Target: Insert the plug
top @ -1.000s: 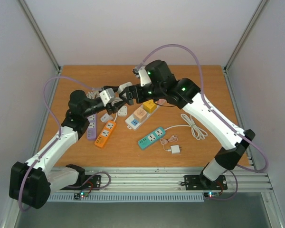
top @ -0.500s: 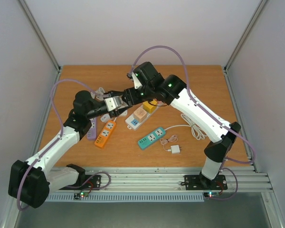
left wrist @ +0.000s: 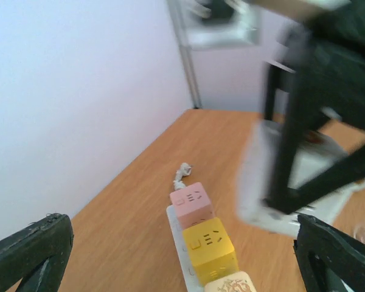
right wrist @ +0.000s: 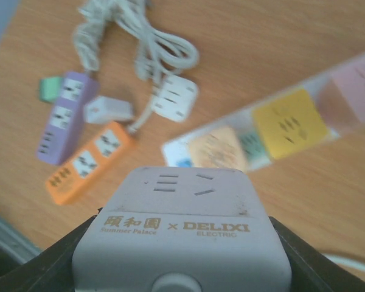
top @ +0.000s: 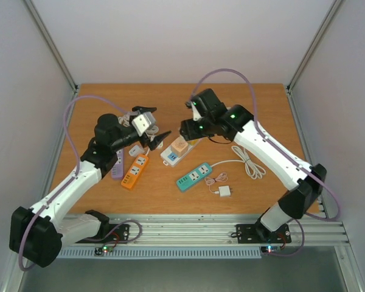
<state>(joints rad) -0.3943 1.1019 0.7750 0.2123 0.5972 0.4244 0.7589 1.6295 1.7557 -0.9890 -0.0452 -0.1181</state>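
My right gripper [right wrist: 182,249] is shut on a pale grey cube plug adapter [right wrist: 181,213] marked DELIXI. In the top view the right gripper [top: 186,129] hovers over the far end of the white power strip [top: 170,157]. The strip carries pink [left wrist: 191,201], yellow [left wrist: 212,248] and cream [top: 180,146] cubes. My left gripper [top: 154,124] is wide open and empty, raised to the left of the strip; in its wrist view the left gripper [left wrist: 179,222] faces the strip and the blurred right gripper holding the adapter [left wrist: 261,182].
An orange strip [top: 135,170] and a purple strip [top: 117,164] lie left of the white strip. A teal strip [top: 194,176], a coiled white cable [top: 249,161] and a white charger [top: 223,191] lie to the right. A flat white plug [right wrist: 173,97] and a small white adapter [right wrist: 107,109] lie nearby.
The two grippers were close together half a second ago. The right gripper has drawn back to the right with the adapter. The left gripper now stands wide open.
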